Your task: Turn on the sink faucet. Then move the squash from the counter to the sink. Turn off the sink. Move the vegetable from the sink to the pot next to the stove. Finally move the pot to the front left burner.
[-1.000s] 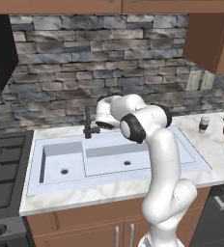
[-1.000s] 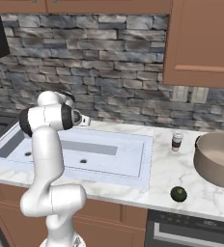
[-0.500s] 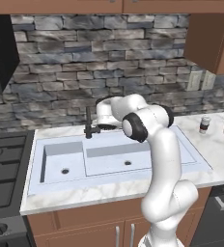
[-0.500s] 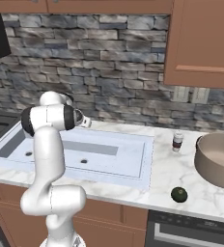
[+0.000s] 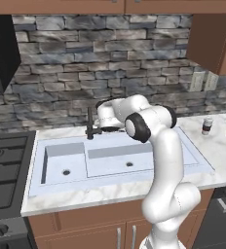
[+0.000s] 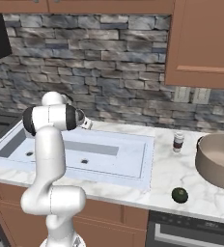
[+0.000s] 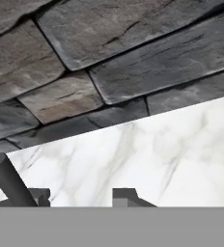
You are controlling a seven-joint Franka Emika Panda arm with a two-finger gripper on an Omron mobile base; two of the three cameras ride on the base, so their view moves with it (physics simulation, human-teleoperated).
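Note:
The dark sink faucet [image 5: 89,122] stands upright at the back rim of the pale double sink [image 5: 110,165]. My gripper [image 5: 98,130] sits just right of the faucet's base, low over the rim. In the hand view my gripper [image 7: 83,198] is open, with bare marble between the two tips, and a dark faucet rod [image 7: 7,179] slants just left of them. I see no water running. The dark green squash [image 6: 180,195] lies on the counter [image 6: 172,173] near its front edge, right of the sink [image 6: 133,159]. The brownish pot [image 6: 220,159] stands at the far right.
A small jar [image 6: 178,142] with a dark band stands between the sink and the pot. The black stove [image 5: 3,170] lies left of the sink. A stone wall [image 7: 109,58] rises close behind the faucet. Wooden cabinets hang overhead.
The hand has crept slightly lower and closer to the faucet's base. Nothing else has moved, and the jaws stand as wide as before.

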